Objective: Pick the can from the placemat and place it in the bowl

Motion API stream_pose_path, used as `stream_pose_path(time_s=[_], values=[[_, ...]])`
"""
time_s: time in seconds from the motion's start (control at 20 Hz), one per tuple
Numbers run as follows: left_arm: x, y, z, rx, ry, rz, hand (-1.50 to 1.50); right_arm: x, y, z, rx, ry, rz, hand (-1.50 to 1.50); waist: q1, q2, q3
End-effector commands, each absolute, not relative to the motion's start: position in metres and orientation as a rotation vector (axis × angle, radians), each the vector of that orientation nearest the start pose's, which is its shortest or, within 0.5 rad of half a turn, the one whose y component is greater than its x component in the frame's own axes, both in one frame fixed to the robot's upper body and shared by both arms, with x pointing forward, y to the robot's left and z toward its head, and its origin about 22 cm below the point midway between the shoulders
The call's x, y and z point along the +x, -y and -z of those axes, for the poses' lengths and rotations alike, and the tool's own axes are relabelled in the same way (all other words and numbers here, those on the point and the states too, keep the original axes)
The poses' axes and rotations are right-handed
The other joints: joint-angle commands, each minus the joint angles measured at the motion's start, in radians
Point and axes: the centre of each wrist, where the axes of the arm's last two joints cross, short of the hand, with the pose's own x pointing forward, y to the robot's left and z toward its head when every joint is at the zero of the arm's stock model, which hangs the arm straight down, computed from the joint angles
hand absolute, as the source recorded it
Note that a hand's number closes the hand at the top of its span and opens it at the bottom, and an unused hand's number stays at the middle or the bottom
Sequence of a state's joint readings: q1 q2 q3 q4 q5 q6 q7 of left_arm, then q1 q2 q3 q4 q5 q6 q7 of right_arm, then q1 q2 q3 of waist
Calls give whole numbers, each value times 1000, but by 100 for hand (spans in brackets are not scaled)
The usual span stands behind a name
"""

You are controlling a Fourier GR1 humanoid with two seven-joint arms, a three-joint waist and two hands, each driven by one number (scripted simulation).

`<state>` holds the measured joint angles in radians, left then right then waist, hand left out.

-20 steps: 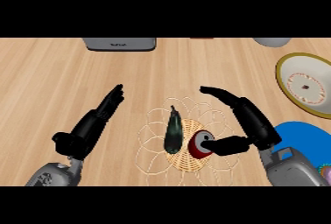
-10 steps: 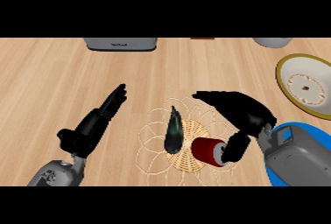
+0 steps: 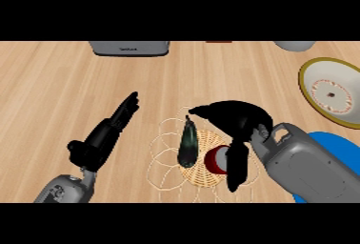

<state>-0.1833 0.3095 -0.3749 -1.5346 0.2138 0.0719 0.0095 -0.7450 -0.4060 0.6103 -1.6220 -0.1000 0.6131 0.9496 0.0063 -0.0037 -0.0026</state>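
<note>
**Right hand curls over the red can on the woven placemat**

The right hand (image 3: 235,125) hangs over the woven placemat (image 3: 200,169), palm down, its fingers bent and its thumb reaching downward; the red can (image 3: 216,159) stands roughly upright, tilted a little, just under and between the curled fingers and the thumb, its pale end showing toward the right; fingers and thumb curve round the can, though where exactly they touch it is hidden by the hand itself. Just left of the fingertips a dark, slim, pointed vegetable (image 3: 187,142) lies lengthwise on the same placemat, beside the can. The left hand (image 3: 107,132) rests on the wooden counter (image 3: 56,86) well left of the placemat, fingers straight and held together, holding nothing. Beyond the right hand's knuckles, at the right edge, sits the yellow-rimmed bowl (image 3: 308,90); a blue plate (image 3: 336,142) shows behind the right forearm. A grey appliance (image 3: 130,47) stands at the far edge.
</note>
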Motion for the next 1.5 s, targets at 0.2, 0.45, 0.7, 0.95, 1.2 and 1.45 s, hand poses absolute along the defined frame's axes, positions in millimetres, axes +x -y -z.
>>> stream_pose_path(time_s=[0.2,0.45,0.7,0.95,1.2,1.45], values=[[259,-203,-16,-159,1585,386,0,287,82,-170,-336,786,-1645,-150,-7,1,2],[265,-193,-37,-183,1593,371,0,262,82,-160,-376,845,-1637,-150,-9,0,2],[269,-219,-34,-155,1581,377,0,245,80,-156,-432,920,-1614,-150,-9,0,2],[265,-199,-30,-187,1600,380,0,277,92,-149,-518,950,-1614,-150,-1,4,3],[250,-200,-26,-178,1574,370,0,265,92,-123,-580,941,-1612,-150,-1,3,3],[263,-215,-35,-169,1586,398,0,255,89,-119,-591,897,-1578,-150,-7,2,2]])
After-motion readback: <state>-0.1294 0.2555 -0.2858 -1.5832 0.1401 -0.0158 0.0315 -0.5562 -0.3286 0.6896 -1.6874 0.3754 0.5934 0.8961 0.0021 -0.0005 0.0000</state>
